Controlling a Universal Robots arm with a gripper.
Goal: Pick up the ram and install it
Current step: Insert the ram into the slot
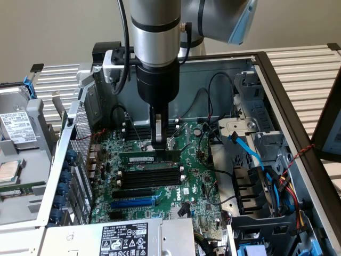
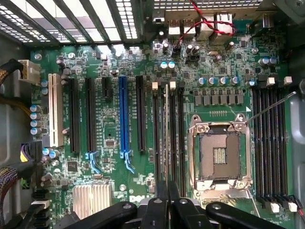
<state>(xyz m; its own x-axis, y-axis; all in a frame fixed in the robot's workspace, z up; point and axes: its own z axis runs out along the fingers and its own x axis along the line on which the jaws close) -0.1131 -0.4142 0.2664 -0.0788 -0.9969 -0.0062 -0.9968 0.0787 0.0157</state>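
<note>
I work at a computer-assembly bench, in what looks like a robotics lab or workshop. An open desktop case (image 1: 281, 109) lies on its side on a ribbed metal tabletop (image 1: 303, 64). Its green motherboard (image 1: 197, 176) is bared, with the processor socket (image 2: 220, 155) open and coloured wires (image 1: 282, 184) bundled along one wall. A loose hard drive (image 1: 16, 128) and a processor (image 1: 8, 172) sit at the exterior view's left. Behind is a plain pale wall (image 1: 64, 26), and my gripper (image 1: 159, 143) hangs over the board.

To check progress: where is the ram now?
In the exterior view's centre, the ram, held by the hand, sits at the memory slots beside the CPU socket.
</note>
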